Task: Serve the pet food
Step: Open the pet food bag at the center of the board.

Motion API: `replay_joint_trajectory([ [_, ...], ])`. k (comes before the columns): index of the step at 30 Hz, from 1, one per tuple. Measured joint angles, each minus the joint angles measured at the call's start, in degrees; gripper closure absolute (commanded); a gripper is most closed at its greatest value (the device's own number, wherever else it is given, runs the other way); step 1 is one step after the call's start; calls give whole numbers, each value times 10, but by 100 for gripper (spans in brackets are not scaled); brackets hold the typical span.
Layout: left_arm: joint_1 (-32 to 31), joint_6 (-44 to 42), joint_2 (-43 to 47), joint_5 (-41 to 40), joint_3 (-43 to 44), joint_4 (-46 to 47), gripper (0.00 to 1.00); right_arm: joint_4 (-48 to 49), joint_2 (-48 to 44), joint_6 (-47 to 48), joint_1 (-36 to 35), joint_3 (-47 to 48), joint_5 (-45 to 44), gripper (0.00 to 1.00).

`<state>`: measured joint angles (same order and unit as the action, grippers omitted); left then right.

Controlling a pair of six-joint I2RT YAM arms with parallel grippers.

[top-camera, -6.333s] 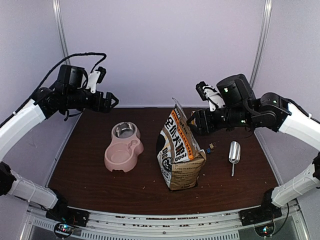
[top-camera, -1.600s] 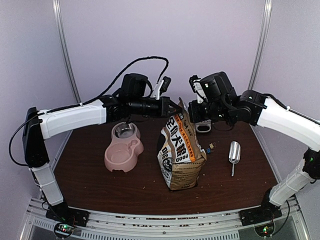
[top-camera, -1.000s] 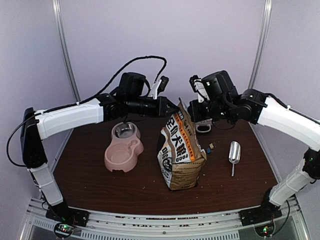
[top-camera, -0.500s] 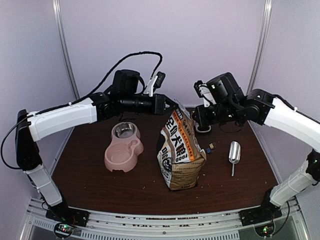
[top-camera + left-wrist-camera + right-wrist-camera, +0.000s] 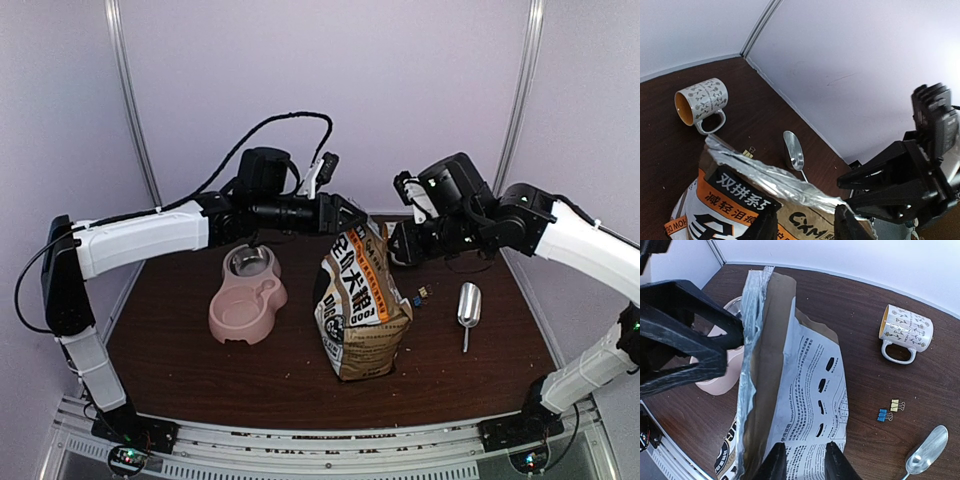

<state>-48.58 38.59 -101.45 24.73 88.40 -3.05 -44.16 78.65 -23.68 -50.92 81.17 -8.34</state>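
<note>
Pet food bag [image 5: 805, 385] upright; mug [image 5: 905, 330] on side; scoop [image 5: 926, 450] near

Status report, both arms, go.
Left gripper and right gripper open at top of bag. Bag upright; kibble not visible, none in pink bowl. Scoop untouched, right of bag.

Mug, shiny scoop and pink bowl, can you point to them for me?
mug [image 5: 907, 329]: right wrist view, on its patterned side.
scoop [image 5: 469, 303]: top view, on its silver bowl end.
pink bowl [image 5: 240, 313]: top view, on the pink floor of its near compartment.
</note>
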Motion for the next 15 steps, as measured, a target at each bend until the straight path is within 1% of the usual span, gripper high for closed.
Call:
replay_joint_trajectory([
  [4, 0, 10, -18, 2, 3, -1, 64, 9, -14, -2, 0, -3, 5, 67],
  [8, 0, 16, -32, 6, 14, 0, 65, 25, -23, -2, 0, -6, 10, 63],
  [15, 0, 23, -37, 6, 23, 0, 65, 35, -21, 3, 0, -2, 11, 62],
])
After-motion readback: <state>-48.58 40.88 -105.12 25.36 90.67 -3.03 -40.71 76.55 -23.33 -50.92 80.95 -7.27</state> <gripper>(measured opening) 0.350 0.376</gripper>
